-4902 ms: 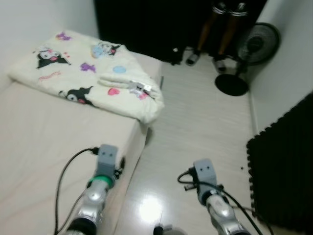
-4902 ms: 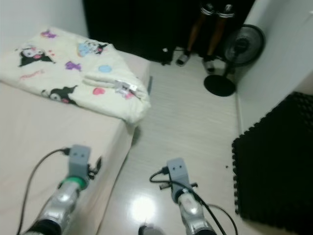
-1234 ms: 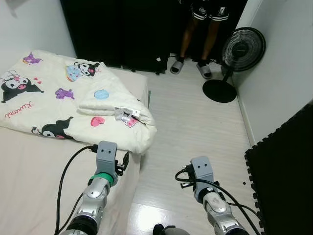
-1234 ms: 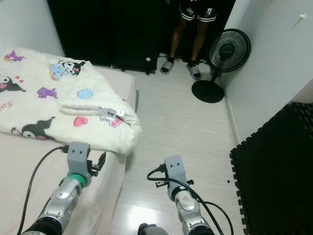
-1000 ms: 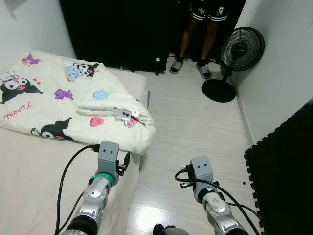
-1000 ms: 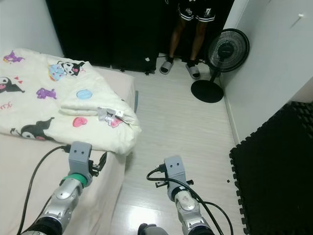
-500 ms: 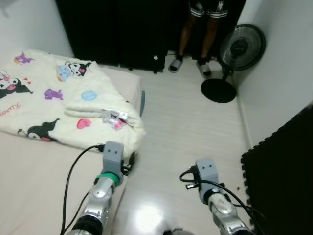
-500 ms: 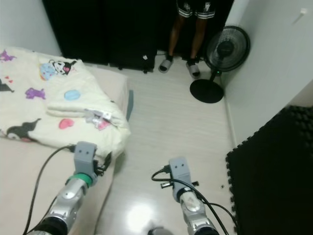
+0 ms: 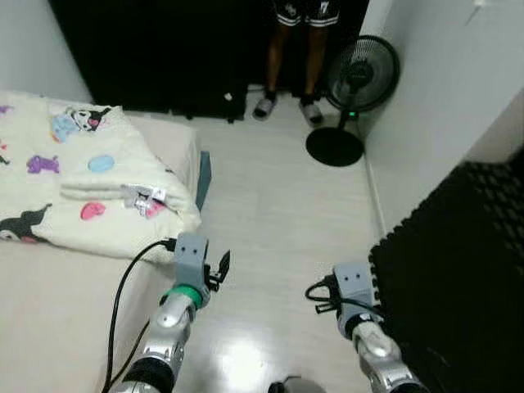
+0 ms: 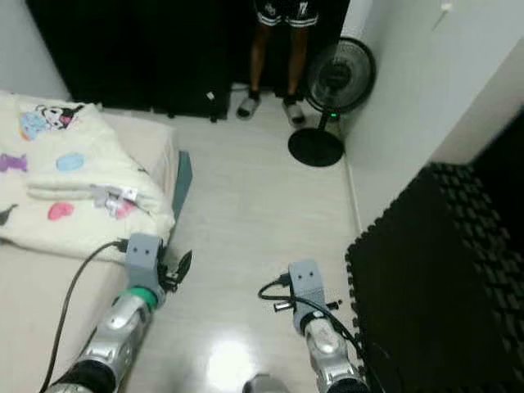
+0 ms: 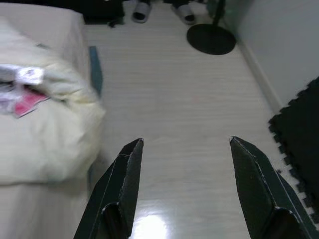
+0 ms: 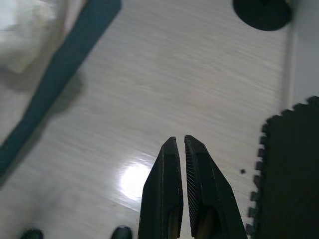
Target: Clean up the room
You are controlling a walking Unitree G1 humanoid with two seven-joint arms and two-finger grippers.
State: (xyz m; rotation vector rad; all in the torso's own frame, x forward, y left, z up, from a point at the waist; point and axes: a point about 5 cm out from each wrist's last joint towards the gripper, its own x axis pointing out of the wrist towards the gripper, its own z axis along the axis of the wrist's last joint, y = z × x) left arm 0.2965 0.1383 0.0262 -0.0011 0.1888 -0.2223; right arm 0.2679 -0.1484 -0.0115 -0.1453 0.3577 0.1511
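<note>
Grippers come first, two of them, held low over the pale wood floor [image 9: 270,221]. The left gripper [image 11: 182,149] hangs beside the bed's near corner with its two black fingers spread wide apart, nothing between them. The right gripper [image 12: 179,147] hangs further right above bare floor, its two fingers pressed together and empty. In the head views each wrist ends in a grey block, and the fingers themselves are hard to make out there.

One bed [image 9: 49,311] runs along the left side, cut off by the frame edge, with a teal strip along its foot edge. One cream blanket [image 9: 90,192] printed with cartoon figures lies rumpled across the bed's far end, a white tag showing near the corner that overhangs the foot edge; its left part is cut off.

On the right, one stack of black foam mats [image 9: 454,270] leans against the white wall, its lower portion cropped.

Further back, one black standing fan [image 9: 356,78] rests on a round base near the far right corner of the floor. Just left of it stands one person [image 9: 291,57] in two slippers, visible from the shorts down, in front of one dark curtain [image 9: 155,49] that spans the far wall.
</note>
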